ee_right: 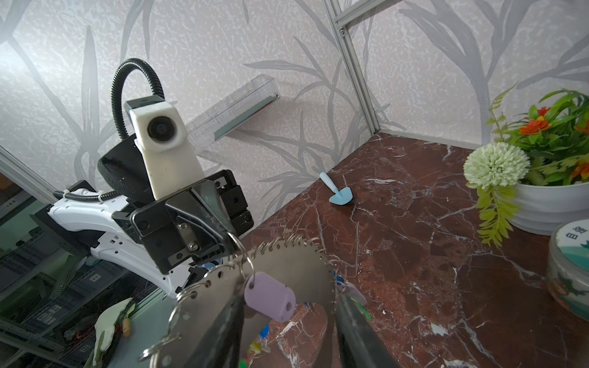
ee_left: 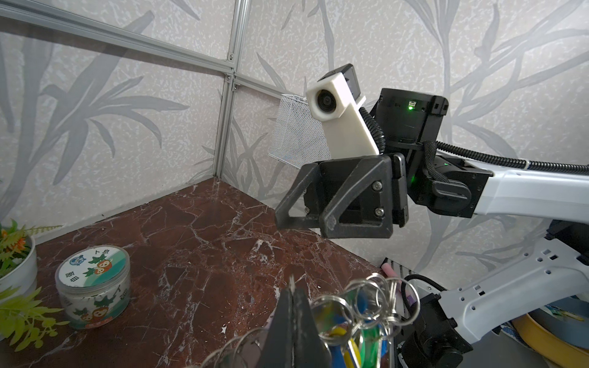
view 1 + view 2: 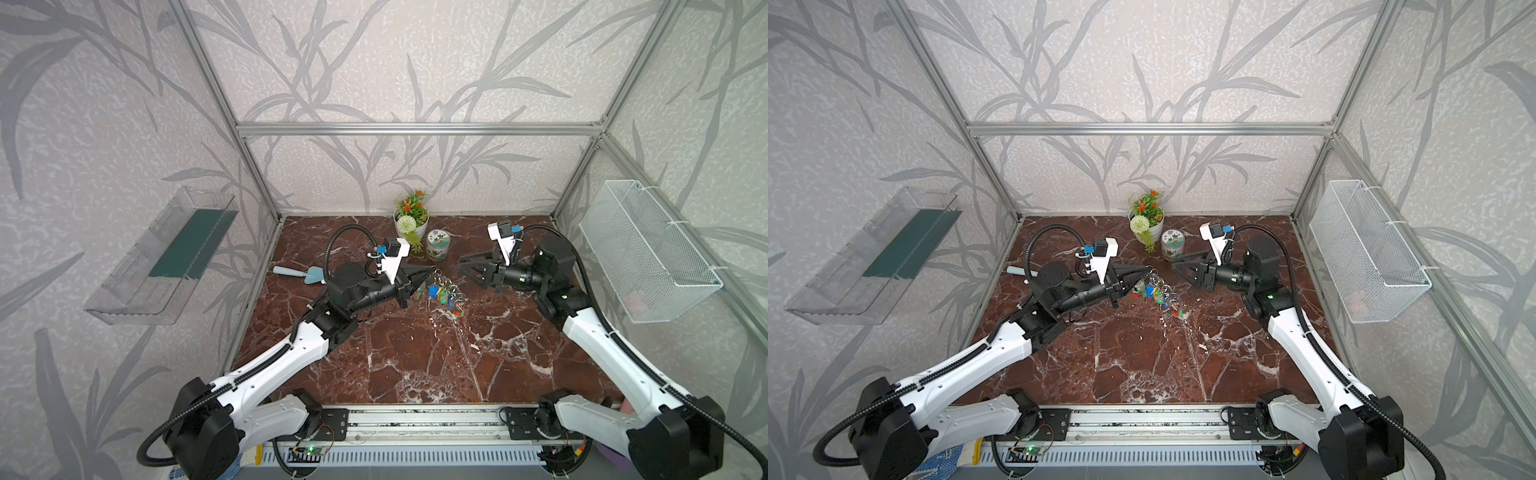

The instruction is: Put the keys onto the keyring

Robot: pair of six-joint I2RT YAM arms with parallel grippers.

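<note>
Half the keyring (image 2: 366, 306) cropped — tags (image 2: 369, 336) blurred, overlapping

Tabletop (image 3: 415, 357): dark red-brown marble pattern with white veins. Enclosure: aluminium frame (image 3: 415, 129); walls papered pale grey with a leaf print.

Back centre: potted artificial plant (image 3: 412, 216), upright. White ribbed pot, green leaves, orange blooms, one white pompom flower. A pale green sprig hangs over the rim.

Just beside it, on its right in both top views: round jar (image 3: 438, 245), upright, clear wall, cartoon-printed lid. A strip of tabletop shows between jar and pot in the left wrist view.

Near the left wall, well apart from the plant: small pale blue trowel (image 3: 297, 274), lying flat, handle toward that wall.

Left wall: clear plastic tray (image 3: 133, 286) with a dark green strip inside.

Right wall: white wire mesh basket (image 3: 648, 253); something pinkish inside, indistinct.
</note>
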